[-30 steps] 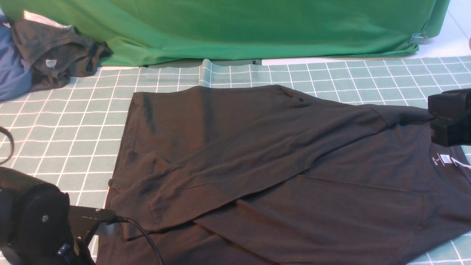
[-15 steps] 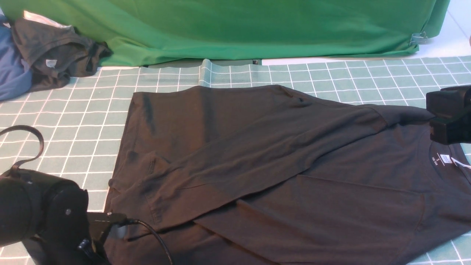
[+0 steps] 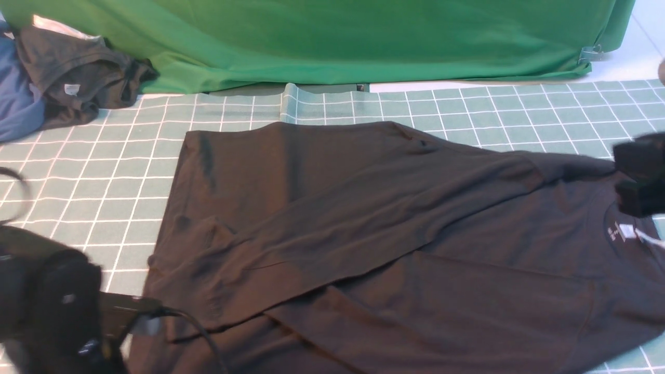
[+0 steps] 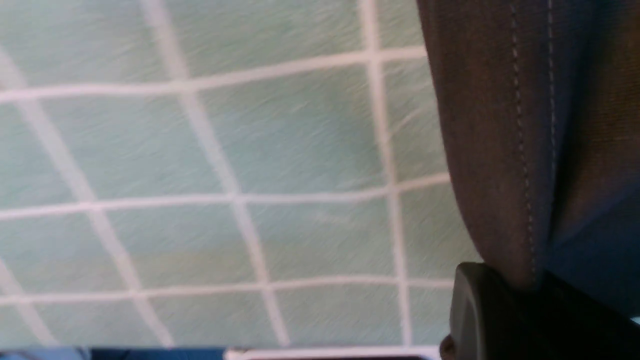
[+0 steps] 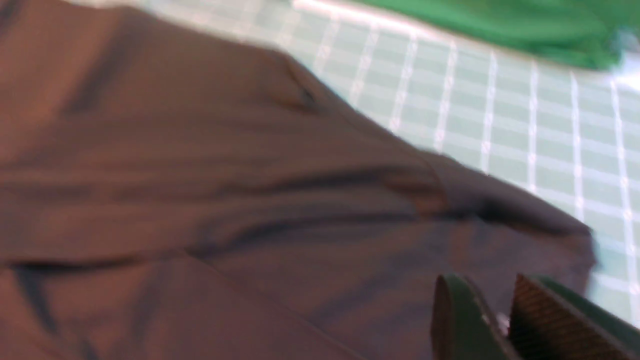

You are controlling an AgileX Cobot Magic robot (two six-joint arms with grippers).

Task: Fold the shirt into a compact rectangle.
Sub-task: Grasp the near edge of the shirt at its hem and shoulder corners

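Observation:
The black shirt [image 3: 363, 234] lies spread on the green checked cloth [image 3: 78, 171], one long sleeve folded slantwise across its body. Its white neck label [image 3: 626, 231] shows at the right. My left gripper [image 3: 150, 319] sits at the near left corner of the shirt. In the left wrist view that gripper [image 4: 520, 295] is shut on the stitched hem [image 4: 500, 150], which hangs taut from it. My right gripper [image 3: 631, 195] is in the air above the shirt. In the right wrist view its fingers [image 5: 500, 310] are part open over the dark shirt.
A dark grey garment [image 3: 78, 72] and a blue garment [image 3: 15, 98] are heaped at the far left corner. A green drape [image 3: 337, 41] closes off the back, held by a metal clip [image 3: 592, 54] at the far right.
My left gripper has shut on the shirt's hem and pulled back toward me. The near left hem has shifted left. The right gripper has hardly moved above the shirt.

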